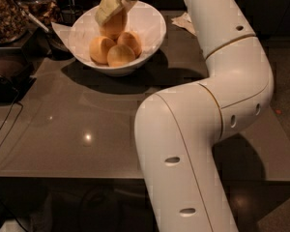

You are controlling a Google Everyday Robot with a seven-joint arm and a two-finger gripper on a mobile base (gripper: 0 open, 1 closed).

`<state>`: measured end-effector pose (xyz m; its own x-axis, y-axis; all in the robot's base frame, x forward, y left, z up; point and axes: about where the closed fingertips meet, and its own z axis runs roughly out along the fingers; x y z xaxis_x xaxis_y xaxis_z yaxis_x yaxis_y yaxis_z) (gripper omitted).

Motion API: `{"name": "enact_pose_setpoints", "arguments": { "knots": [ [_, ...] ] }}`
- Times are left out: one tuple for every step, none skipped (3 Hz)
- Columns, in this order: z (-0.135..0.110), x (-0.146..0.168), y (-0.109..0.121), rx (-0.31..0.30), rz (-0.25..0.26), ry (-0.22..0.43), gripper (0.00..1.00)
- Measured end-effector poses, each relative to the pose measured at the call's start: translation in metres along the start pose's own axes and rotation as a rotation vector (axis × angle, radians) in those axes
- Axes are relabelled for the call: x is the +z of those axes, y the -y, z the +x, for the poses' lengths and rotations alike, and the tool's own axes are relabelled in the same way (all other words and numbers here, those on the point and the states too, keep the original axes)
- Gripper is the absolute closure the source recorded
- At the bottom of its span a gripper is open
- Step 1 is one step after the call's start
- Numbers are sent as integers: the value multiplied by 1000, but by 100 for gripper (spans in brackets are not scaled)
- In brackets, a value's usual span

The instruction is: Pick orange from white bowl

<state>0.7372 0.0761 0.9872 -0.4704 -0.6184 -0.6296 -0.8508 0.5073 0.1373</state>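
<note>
Dim, glossy grey-brown tabletop [77, 124] fills the near ground, with one small glint of light on it and a thin dark cable [5, 124] trailing across its left edge. One thick white robot arm [183, 144] rises from the bottom, bends at a bulky elbow on the right and reaches back toward the far side of the table.

Beyond it stands one white bowl [152, 25], wide and glossy, with a flared rim. Three oranges [121, 56] lie touching each other in its bottom, round, smooth and pale yellow-orange. A fourth, the orange [113, 27], looks much like them though slightly bigger; it sits higher than the three, over the back of the bowl and within its rim.

At the top, the gripper [110, 14] hangs over the bowl, its pale fingers [106, 8] clamped on that raised orange.

Farther back, one crumpled white napkin [184, 21] lies on the table right of the bowl, partly behind the arm. At far left stand two clear jars [7, 13] of brown, nut-like pieces among dark, unclear objects.
</note>
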Motion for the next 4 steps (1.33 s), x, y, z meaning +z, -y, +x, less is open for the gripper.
{"name": "enact_pose_setpoints", "arguments": {
  "knots": [
    [-9, -2, -4, -26, -7, 29, 100],
    [-6, -12, -6, -13, -40, 66, 100],
    [7, -23, -13, 4, -96, 83, 100],
    [8, -20, -12, 7, -99, 82, 100]
  ]
}}
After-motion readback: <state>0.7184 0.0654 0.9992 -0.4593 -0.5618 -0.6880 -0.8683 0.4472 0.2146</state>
